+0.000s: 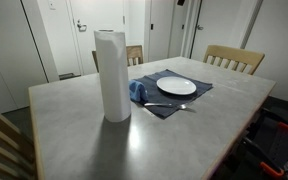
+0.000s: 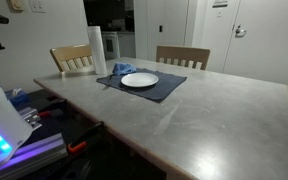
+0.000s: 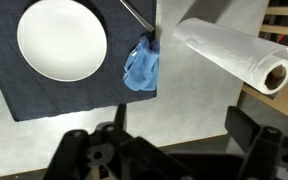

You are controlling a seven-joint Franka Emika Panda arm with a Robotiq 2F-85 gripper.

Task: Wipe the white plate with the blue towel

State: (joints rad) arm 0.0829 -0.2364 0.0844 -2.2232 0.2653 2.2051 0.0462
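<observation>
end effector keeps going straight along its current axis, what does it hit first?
The end effector would most likely meet bare table top just off the dark placemat, below the blue towel and paper towel roll in the wrist view. Nothing shows in between; depth is unclear.

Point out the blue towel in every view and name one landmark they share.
In an exterior view: blue towel left of centre, on the dark mat, between paper roll and white plate.
In an exterior view: blue towel upper middle, left of white plate.
Wrist view: blue towel top centre, right of white plate.
Shared landmark: white plate.
</observation>
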